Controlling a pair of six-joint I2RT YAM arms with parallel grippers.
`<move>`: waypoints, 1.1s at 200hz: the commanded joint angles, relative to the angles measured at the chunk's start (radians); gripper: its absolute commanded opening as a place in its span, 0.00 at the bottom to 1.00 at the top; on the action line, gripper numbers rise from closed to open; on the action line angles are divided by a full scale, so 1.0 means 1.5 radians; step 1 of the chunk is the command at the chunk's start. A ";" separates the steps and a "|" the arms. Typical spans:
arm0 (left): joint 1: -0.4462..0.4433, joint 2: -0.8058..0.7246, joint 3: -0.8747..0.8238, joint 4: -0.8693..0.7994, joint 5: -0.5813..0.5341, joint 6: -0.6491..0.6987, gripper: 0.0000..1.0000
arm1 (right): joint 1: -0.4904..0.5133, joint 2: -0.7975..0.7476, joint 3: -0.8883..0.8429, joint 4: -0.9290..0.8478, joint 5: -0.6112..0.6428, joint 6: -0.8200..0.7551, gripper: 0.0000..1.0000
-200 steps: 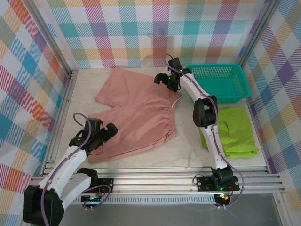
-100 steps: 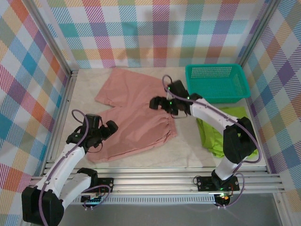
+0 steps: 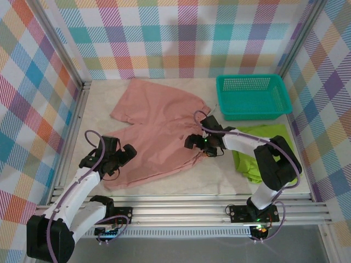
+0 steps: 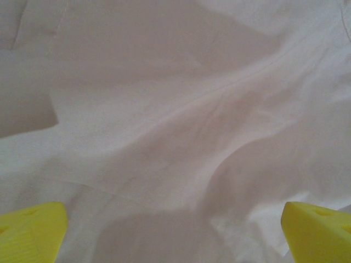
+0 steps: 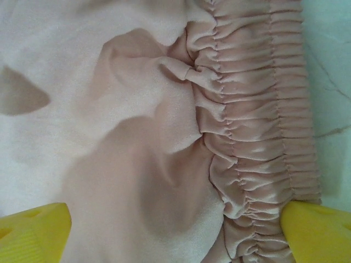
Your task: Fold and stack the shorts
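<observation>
The pink shorts [image 3: 156, 134] lie spread flat across the middle of the table, their gathered waistband [image 5: 258, 126] at the right. My right gripper [image 3: 195, 147] hovers low over the near end of that waistband, open, yellow fingertips [image 5: 33, 230] straddling the cloth; nothing is pinched. At the near left leg of the pink shorts, my left gripper [image 3: 125, 160] is open above the fabric [image 4: 181, 120], its fingertips [image 4: 321, 233] wide apart. The lime green shorts [image 3: 269, 150] lie folded at the right, partly under the right arm.
A teal basket [image 3: 253, 82] stands at the back right, just beyond the green shorts. Metal frame rails [image 3: 74, 126] and checked walls close in the table on three sides. Bare tabletop [image 3: 214, 178] shows in front of the pink shorts.
My right arm has drawn back from the far waistband corner beside the basket to the near end of the waistband. The left gripper has hardly moved.
</observation>
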 commanded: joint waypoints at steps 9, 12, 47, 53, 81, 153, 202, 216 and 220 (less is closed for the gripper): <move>-0.009 -0.006 0.009 -0.027 -0.002 -0.005 1.00 | -0.011 -0.075 -0.083 -0.063 0.019 0.022 1.00; -0.008 -0.005 0.010 -0.030 -0.001 -0.006 1.00 | -0.012 -0.084 -0.084 -0.067 0.018 0.022 1.00; -0.009 -0.010 0.032 -0.069 -0.021 -0.005 1.00 | -0.008 -0.143 -0.033 -0.119 0.007 -0.017 0.99; -0.009 -0.009 0.034 -0.070 -0.022 -0.005 1.00 | 0.000 -0.148 -0.016 -0.122 0.003 -0.022 0.99; -0.009 0.008 0.030 -0.040 0.020 -0.006 1.00 | 0.024 -0.112 0.068 -0.109 -0.021 -0.042 1.00; -0.009 0.015 0.007 -0.014 0.037 -0.012 1.00 | -0.058 0.218 0.441 -0.219 0.087 -0.136 1.00; -0.009 0.018 -0.004 -0.002 0.036 -0.015 1.00 | -0.065 0.432 0.683 -0.304 0.096 -0.166 1.00; -0.009 0.019 -0.003 0.000 0.038 -0.013 1.00 | -0.065 0.479 0.743 -0.321 0.095 -0.165 1.00; -0.009 0.020 -0.004 0.000 0.039 -0.014 1.00 | -0.065 0.494 0.764 -0.328 0.095 -0.166 1.00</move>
